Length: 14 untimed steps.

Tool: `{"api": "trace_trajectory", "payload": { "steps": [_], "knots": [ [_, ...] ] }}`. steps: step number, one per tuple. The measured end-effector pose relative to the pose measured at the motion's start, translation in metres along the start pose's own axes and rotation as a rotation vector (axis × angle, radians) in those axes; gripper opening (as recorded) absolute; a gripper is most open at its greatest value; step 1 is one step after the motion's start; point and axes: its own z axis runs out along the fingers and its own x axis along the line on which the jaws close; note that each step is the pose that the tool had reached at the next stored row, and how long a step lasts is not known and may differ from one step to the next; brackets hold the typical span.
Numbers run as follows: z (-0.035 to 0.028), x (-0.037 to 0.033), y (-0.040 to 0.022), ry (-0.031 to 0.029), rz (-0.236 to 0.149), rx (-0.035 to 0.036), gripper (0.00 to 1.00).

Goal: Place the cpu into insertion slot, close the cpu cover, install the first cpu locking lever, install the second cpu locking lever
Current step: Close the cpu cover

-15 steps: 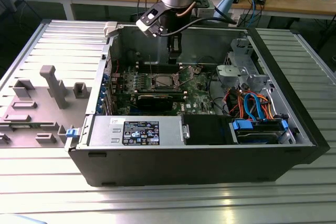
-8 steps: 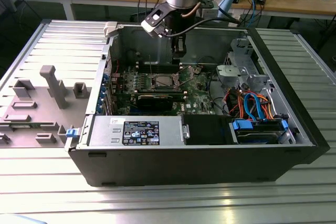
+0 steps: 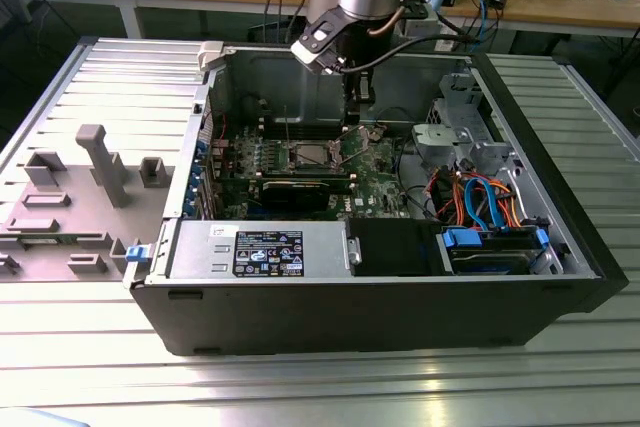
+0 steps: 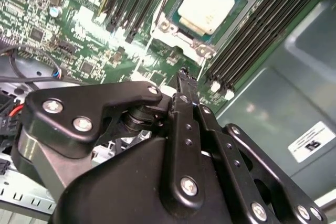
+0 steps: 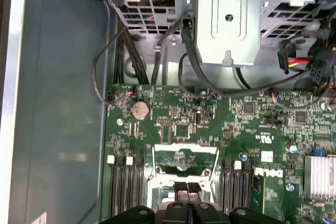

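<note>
Inside computer case (image 3: 300, 72), mid-board: chip (image 4: 207, 3) seated in socket (image 4: 178, 34). Cover (image 5: 184, 156) swung open just beside socket; my jaws clenched on nothing I can see, tips (image 5: 180, 187) at its edge. I judge cover-closing in hand; calls for slow, even push over chip.

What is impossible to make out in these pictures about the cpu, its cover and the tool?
First wrist view: the tool and the picture's edge hide part of the cpu cover.
Second wrist view: the tool's black body covers the board beside the cpu; the edge cuts off part of the insertion slot.
Exterior view: the cpu and the cpu cover are too small to judge how they sit.
</note>
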Motion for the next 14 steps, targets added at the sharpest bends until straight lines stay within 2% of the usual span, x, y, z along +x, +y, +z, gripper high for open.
{"api": "trace_trajectory", "payload": {
  "steps": [2,6,14],
  "knots": [
    [0.0004,-0.0003,0.0065,-0.0002,0.000,0.0001,0.11],
    [0.0020,-0.0007,0.0153,-0.0020,0.000,0.0002,0.11],
    [0.0140,-0.0009,0.0364,-0.0038,-0.005,0.0011,0.11]
  ]
}}
